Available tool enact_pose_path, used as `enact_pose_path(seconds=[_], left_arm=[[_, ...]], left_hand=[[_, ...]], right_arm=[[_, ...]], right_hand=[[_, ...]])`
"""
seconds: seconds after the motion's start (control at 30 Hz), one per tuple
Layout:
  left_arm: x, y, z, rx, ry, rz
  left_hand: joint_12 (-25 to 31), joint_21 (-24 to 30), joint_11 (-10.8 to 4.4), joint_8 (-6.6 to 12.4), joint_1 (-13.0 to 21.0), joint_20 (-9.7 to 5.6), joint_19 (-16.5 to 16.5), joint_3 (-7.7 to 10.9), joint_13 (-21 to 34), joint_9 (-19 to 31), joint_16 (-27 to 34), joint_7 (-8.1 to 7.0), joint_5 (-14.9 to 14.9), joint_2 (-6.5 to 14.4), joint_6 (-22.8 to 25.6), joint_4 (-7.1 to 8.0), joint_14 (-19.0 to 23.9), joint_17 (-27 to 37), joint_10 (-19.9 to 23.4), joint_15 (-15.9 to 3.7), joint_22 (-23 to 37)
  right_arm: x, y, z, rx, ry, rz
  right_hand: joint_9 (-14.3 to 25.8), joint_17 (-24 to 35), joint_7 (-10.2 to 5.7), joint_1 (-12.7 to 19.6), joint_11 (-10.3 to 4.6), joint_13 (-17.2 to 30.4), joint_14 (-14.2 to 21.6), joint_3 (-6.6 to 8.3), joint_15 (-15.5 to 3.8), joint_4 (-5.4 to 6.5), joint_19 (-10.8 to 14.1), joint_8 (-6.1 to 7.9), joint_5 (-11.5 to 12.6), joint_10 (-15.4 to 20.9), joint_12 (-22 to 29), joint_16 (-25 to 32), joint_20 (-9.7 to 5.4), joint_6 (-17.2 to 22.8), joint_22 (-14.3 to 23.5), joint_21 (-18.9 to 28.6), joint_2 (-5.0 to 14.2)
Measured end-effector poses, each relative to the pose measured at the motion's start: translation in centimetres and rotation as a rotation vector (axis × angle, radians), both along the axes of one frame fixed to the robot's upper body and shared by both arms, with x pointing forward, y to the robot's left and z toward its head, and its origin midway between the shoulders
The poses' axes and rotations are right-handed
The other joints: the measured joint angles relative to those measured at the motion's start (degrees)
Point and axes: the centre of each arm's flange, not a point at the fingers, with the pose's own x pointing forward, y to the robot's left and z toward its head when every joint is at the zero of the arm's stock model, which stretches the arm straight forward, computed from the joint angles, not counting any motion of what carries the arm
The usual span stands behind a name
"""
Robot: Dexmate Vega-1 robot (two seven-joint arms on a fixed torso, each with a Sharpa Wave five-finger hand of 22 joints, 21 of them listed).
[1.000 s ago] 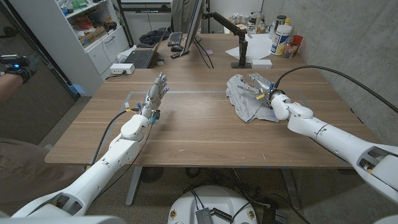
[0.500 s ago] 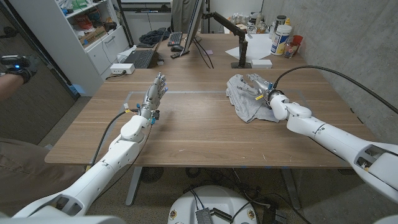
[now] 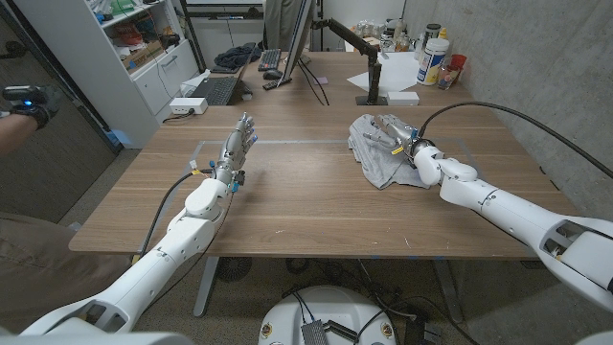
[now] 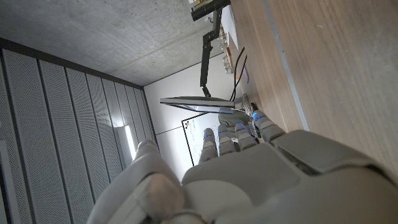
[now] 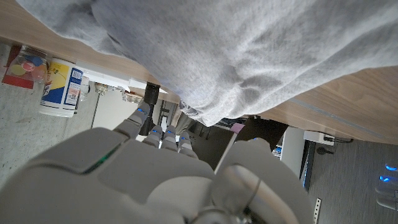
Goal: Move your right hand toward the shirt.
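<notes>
A crumpled grey shirt point(image 3: 375, 153) lies on the wooden table point(image 3: 306, 192) at the right middle. My right hand point(image 3: 396, 137) hovers over the shirt's far right part, fingers spread and reaching across the cloth, holding nothing. In the right wrist view the grey shirt point(image 5: 236, 56) hangs close past my right hand point(image 5: 155, 168), whose fingers reach toward its folds. My left hand point(image 3: 239, 144) stands raised over the table's left middle, fingers straight and apart, empty. The left wrist view looks along my left hand point(image 4: 236, 162) beside the bare table top.
At the table's far edge stand a black monitor arm point(image 3: 352, 46), white boxes point(image 3: 393, 98), a white bottle point(image 3: 433, 59), a laptop point(image 3: 213, 90) and a keyboard point(image 3: 271, 59). A white shelf unit point(image 3: 124, 48) stands at the left. A person's gloved hand point(image 3: 24, 101) shows at the left edge.
My right hand has crept a little further left over the shirt. The left arm has stayed put.
</notes>
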Motion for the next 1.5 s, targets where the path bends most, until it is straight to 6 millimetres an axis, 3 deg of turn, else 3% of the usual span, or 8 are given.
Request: enact_pose_path(seconds=[0.57,1.5], left_arm=[[-0.1,0.2,0.3,0.008,-0.004,-0.001],[-0.8,0.7,0.3,0.021,-0.003,0.008]], left_hand=[[0.0,0.0,0.0,0.0,0.0,0.0,0.0,0.24,0.0,0.0,0.0,-0.32,0.0,0.0,0.32,-0.24,0.0,0.0,0.0,0.0,0.0],[0.0,0.0,0.0,0.0,0.3,0.0,0.0,0.24,0.0,0.0,0.0,-0.31,0.0,0.3,0.32,-0.24,0.0,0.0,0.0,0.0,0.0]], right_arm=[[0.6,0.1,-0.1,0.013,0.005,0.011],[1.6,-0.6,-1.0,0.028,0.049,-0.026]], right_hand=[[0.0,0.0,0.0,-0.48,0.0,0.0,0.0,-0.41,0.0,0.41,0.03,0.28,0.0,0.01,0.0,0.27,0.03,0.01,0.0,0.0,0.45],[-0.01,0.0,0.0,-0.69,0.31,0.0,0.0,-0.64,0.0,0.64,0.42,0.72,0.0,-0.3,0.0,0.27,1.45,0.44,0.0,0.0,0.23]])
